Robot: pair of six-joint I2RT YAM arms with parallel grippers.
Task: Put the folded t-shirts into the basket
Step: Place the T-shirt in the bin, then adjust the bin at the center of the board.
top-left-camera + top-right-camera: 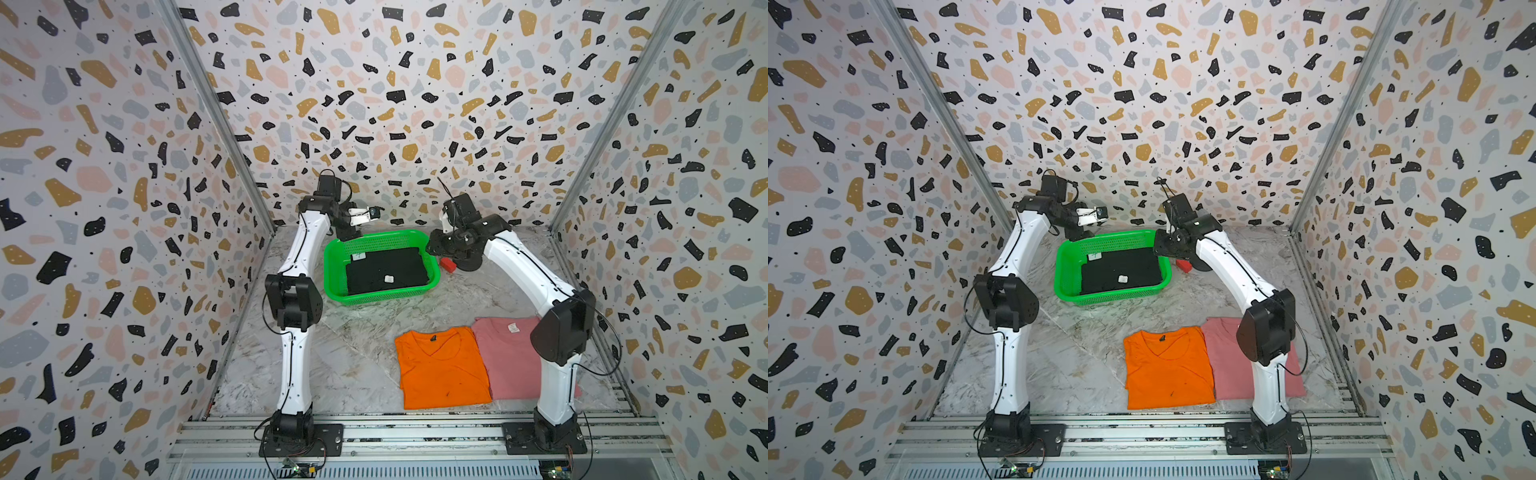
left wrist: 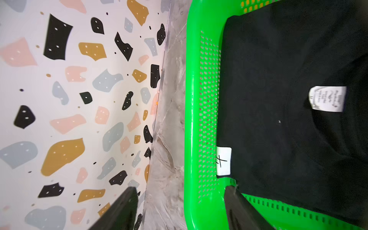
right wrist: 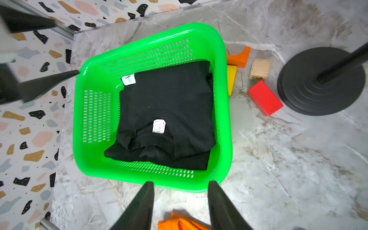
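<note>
At the green mesh plastic basket point(image 1: 331, 270) holding the folded black t-shirt point(image 1: 384, 266), left pincer point(image 2: 181, 189) and right pincer point(image 3: 181, 182), parted and empty, should rise straight.

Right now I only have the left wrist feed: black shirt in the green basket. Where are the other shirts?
Observer: The orange t-shirt lies flat on the table, outside the basket, toward the arm bases.
Operator: Pink one?
Observer: The pink t-shirt lies right beside the orange one, on the right arm's side. The right arm hides part of it in both top views.
Operator: Right gripper holding anything?
Observer: No. The right gripper is open, with nothing between its fingers, by the basket's rim.
</note>
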